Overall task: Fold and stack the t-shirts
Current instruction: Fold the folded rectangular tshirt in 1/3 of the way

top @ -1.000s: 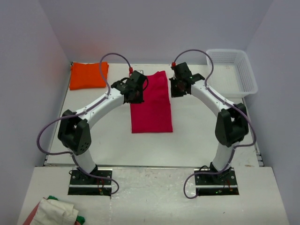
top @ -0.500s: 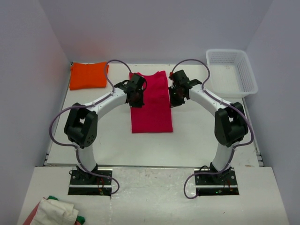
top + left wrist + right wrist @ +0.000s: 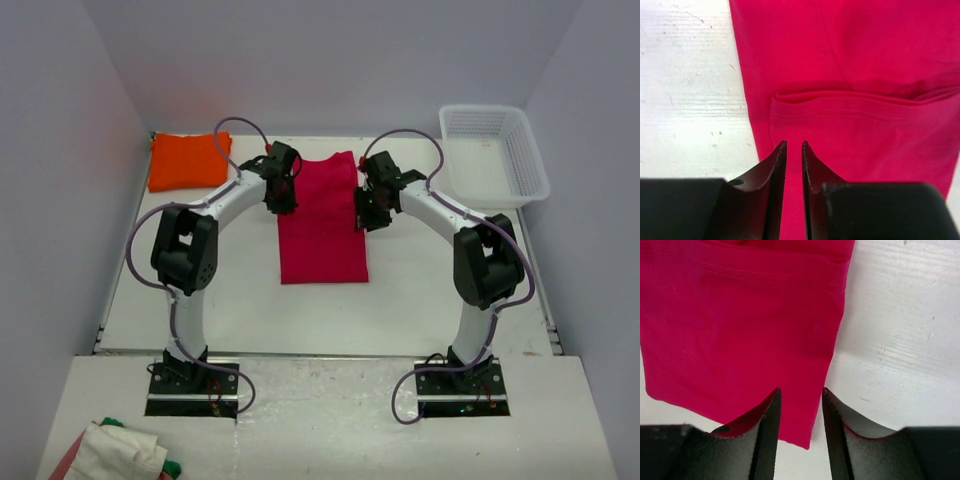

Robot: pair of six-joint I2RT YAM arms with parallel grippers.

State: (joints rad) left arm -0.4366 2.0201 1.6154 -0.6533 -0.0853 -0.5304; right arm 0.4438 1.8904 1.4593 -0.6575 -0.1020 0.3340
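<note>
Top view: the red shirt [image 3: 322,235] lies folded in a long strip in the middle of the table [image 3: 430,290]. The orange shirt [image 3: 188,160] sits folded at the far-left corner, well apart. A basket [image 3: 528,160] stands far right. The left gripper [image 3: 283,195] is at the strip's left edge and the right gripper [image 3: 366,212] at its right edge.

Left wrist: the left gripper [image 3: 793,145] has its jaws a slit apart, grasping nothing, over the red shirt [image 3: 865,75] near its left edge.

Right wrist: the right gripper [image 3: 801,390] is released, its jaws wider apart, and the red shirt [image 3: 740,330] shows its right edge between them.

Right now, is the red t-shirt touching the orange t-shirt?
Apart. The top view shows bare white table between the red t-shirt and the orange t-shirt.
</note>
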